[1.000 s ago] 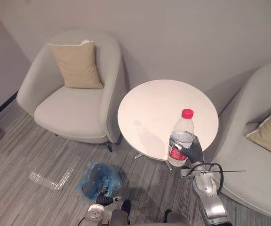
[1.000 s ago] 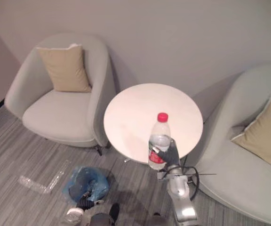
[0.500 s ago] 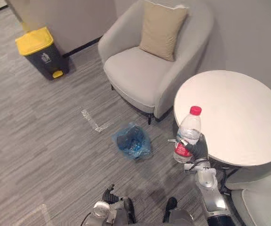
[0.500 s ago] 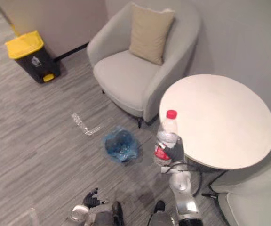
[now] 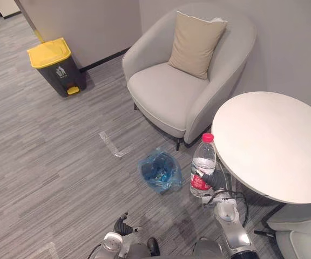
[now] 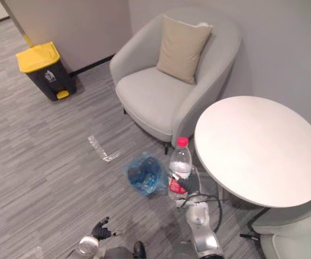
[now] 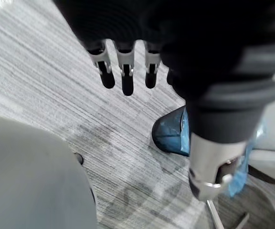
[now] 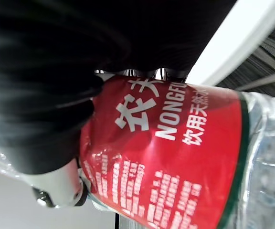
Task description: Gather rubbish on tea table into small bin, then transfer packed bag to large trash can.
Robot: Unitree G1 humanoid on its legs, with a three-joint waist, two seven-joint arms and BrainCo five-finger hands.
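A clear plastic water bottle (image 5: 203,164) with a pink cap and red label (image 8: 175,157) stands upright in my right hand (image 5: 217,179), whose fingers curl round its lower part. It hangs off the round white tea table (image 5: 274,145), just left of the table's edge. The small bin (image 5: 160,171), lined with a blue bag, sits on the floor a short way left of the bottle. The large dark trash can (image 5: 55,65) with a yellow lid stands far left by the wall. My left hand (image 5: 122,226) is held well above the floor, its fingers (image 7: 123,71) straight and holding nothing.
A grey armchair (image 5: 177,91) with a beige cushion (image 5: 196,38) stands behind the bin, close to the table. An L-shaped strip of clear tape (image 5: 115,147) lies on the grey carpet. Part of a second armchair (image 5: 301,237) shows at the lower right.
The camera has swung left, bringing the yellow-lidded can into view. My right hand has carried the bottle off the table's edge, down and towards the small bin.
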